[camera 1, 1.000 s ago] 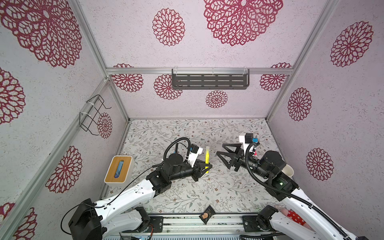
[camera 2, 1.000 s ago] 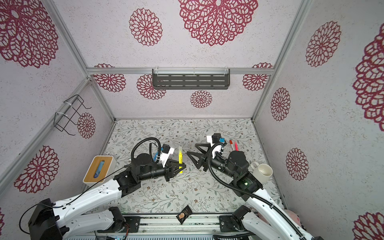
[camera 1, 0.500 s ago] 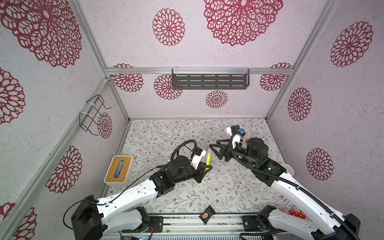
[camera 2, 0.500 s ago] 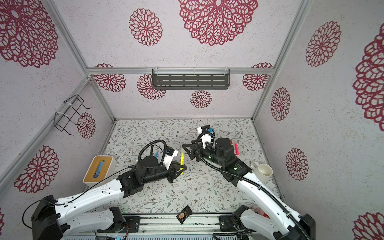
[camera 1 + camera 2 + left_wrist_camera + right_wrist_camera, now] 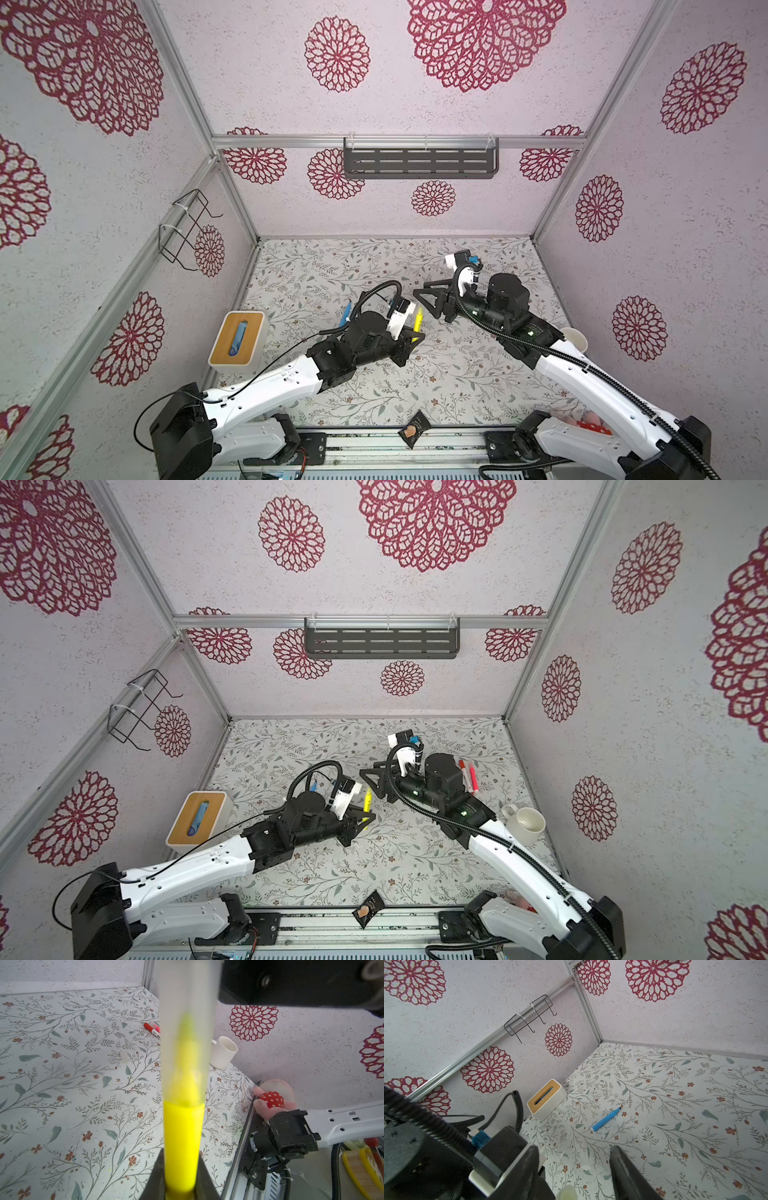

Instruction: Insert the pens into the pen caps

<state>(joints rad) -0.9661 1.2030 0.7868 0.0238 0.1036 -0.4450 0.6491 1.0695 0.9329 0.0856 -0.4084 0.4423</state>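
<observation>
Yellow catches the eye first: the yellow pen (image 5: 418, 322) is pinched by its lower barrel in the left end effector (image 5: 415, 338), whose jaws are closed tight on it, and it stands upright, crosswise to the fingers. From the left wrist view the pen's (image 5: 181, 1136) far end sits under a pale frosted cap (image 5: 187, 1022), too blurred at this range to read closely.

The right end effector (image 5: 426, 303) faces it from the opposite side. Its jaws stand partly apart, and the right wrist view shows the pen's pale rounded end (image 5: 566, 1192) in the gap between the two fingers (image 5: 623, 1167). I cannot tell whether either finger touches it.

The blue pen (image 5: 606, 1119) lies flat on the table (image 5: 675, 1105) out ahead of the right end effector, behind the left arm's wrist. The orange-red pen (image 5: 463, 771) and pink pen (image 5: 473, 779) lie side by side just behind the right end effector's wrist. A small pale stub (image 5: 124, 1057), possibly a cap, stands on the table ahead of the left end effector. A white mug (image 5: 523, 823) sits beside the right forearm, and the wood-topped white box (image 5: 239, 343) is well off beside the left arm.
</observation>
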